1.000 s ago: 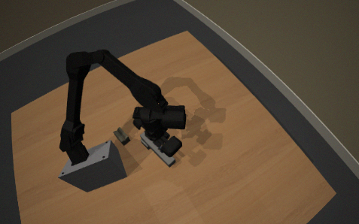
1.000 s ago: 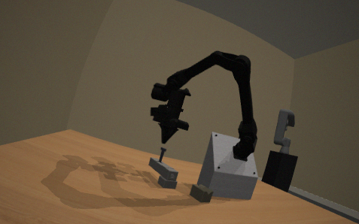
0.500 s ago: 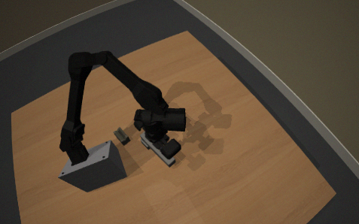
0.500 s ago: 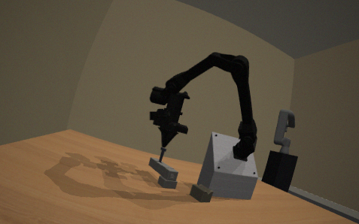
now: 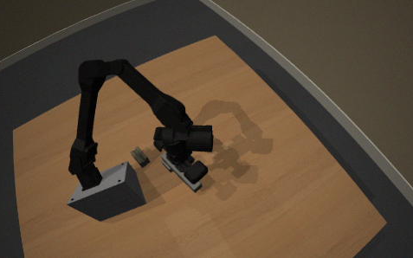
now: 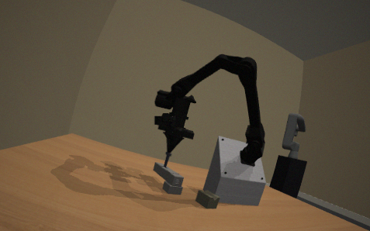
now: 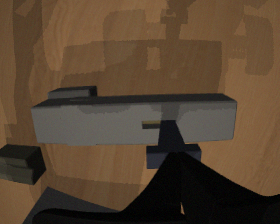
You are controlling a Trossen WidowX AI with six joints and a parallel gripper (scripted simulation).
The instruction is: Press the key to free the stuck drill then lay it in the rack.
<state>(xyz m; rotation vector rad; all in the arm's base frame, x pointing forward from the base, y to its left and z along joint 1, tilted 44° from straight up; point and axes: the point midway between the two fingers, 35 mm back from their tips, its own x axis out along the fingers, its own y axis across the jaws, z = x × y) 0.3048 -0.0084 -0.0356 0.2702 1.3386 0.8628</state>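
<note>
A grey bar-shaped holder (image 5: 190, 183) (image 6: 166, 174) (image 7: 111, 125) lies raised on a small grey block (image 6: 172, 188). A dark T-shaped key (image 6: 167, 160) (image 7: 170, 134) stands upright in its top. Beside the key's stem, a slot (image 7: 151, 124) shows a yellowish strip, perhaps part of the drill. The rest of the drill cannot be told apart from the holder. My gripper (image 6: 169, 151) (image 7: 176, 159) is shut and empty, pointing down at the key's crossbar, touching it or just above. The olive notched rack (image 5: 139, 157) (image 6: 208, 199) (image 7: 18, 164) stands empty off the holder's block end.
The arm's large grey base box (image 5: 122, 196) (image 6: 237, 191) stands close beside the rack. A dark pedestal (image 6: 288, 176) with a grey bent device (image 6: 288, 133) stands behind the table. Arm shadows fall on the wooden table (image 5: 280, 186) (image 6: 26, 194) around the holder.
</note>
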